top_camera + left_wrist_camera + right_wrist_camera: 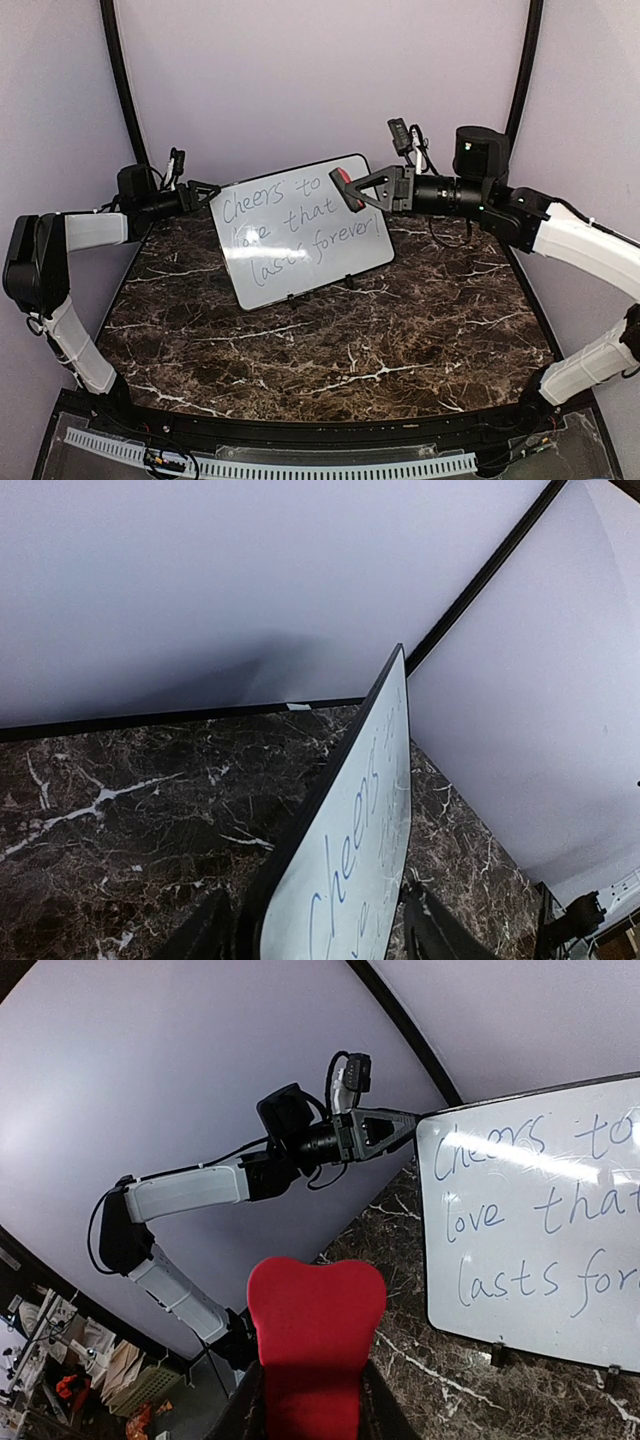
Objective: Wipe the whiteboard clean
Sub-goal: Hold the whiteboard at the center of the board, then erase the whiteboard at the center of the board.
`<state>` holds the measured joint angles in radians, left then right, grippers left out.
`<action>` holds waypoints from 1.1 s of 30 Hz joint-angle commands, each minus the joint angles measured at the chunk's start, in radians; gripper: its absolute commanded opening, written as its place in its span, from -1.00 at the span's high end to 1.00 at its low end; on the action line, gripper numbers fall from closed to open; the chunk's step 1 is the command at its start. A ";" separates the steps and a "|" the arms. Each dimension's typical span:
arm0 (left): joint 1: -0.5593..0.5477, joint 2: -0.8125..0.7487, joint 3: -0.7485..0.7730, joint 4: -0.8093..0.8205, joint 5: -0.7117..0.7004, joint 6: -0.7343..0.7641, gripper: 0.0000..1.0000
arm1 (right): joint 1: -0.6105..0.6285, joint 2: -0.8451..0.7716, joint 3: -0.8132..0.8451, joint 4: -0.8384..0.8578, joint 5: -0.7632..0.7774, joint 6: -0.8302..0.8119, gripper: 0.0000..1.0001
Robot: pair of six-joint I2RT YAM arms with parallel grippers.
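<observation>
The whiteboard [300,235] stands tilted on its lower edge at the back of the table, with "Cheers to love that lasts forever!" handwritten across it. My left gripper [205,192] is part open around the board's upper left corner. In the left wrist view the whiteboard [370,840] runs edge-on between the two fingers of that gripper [315,925]. My right gripper [350,190] hovers at the board's upper right corner, shut on a red eraser [344,180]. In the right wrist view the eraser [315,1320] sticks out of the jaws, left of the whiteboard [540,1210].
The dark marble tabletop [330,350] stretches in front of the board. Lilac backdrop walls with black posts [122,90] close in the back and sides. A white cable track [300,468] runs along the near edge.
</observation>
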<state>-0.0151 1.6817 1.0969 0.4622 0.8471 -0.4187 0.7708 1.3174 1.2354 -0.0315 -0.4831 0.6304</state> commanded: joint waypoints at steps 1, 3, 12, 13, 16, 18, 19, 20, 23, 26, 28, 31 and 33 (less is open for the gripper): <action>0.005 -0.013 0.010 -0.009 -0.006 0.017 -0.14 | 0.023 -0.001 0.055 0.011 -0.014 0.008 0.67; 0.006 -0.017 0.010 -0.010 -0.007 0.018 -0.15 | 0.025 0.003 0.059 0.016 -0.026 0.004 0.68; 0.006 -0.031 0.004 0.000 -0.003 0.013 -0.15 | 0.027 0.015 0.078 -0.011 -0.003 -0.025 0.65; 0.006 -0.031 0.004 0.003 -0.001 0.010 -0.15 | 0.028 0.010 0.070 0.001 -0.008 -0.019 0.65; 0.006 -0.031 0.004 -0.001 -0.002 0.013 -0.15 | 0.032 -0.018 0.043 0.059 -0.016 0.002 0.65; 0.006 -0.034 0.002 -0.001 0.000 0.015 -0.15 | 0.035 -0.010 0.049 0.039 0.006 -0.013 0.64; 0.006 -0.035 0.002 0.000 0.001 0.014 -0.15 | 0.035 0.001 0.054 0.010 0.023 -0.023 0.64; 0.006 -0.035 0.002 0.002 0.001 0.014 -0.15 | 0.037 0.010 0.050 0.010 0.024 -0.026 0.65; 0.006 -0.031 0.002 0.008 0.004 0.008 -0.15 | 0.038 0.036 0.033 -0.002 0.029 -0.044 0.65; 0.005 -0.026 0.001 0.010 0.007 0.006 -0.15 | 0.038 0.049 0.028 -0.069 0.093 -0.101 0.65; 0.004 -0.019 -0.002 0.012 0.011 0.006 -0.15 | 0.038 0.049 0.019 -0.109 0.147 -0.138 0.66; 0.003 -0.001 -0.001 0.018 0.015 0.002 -0.15 | 0.038 0.066 0.026 -0.144 0.206 -0.187 0.68; 0.003 0.010 0.003 0.011 0.021 0.011 -0.15 | 0.038 0.090 0.051 -0.161 0.218 -0.209 0.71</action>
<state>-0.0151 1.6829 1.0969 0.4629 0.8444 -0.4152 0.8005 1.3804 1.2598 -0.1516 -0.3458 0.5007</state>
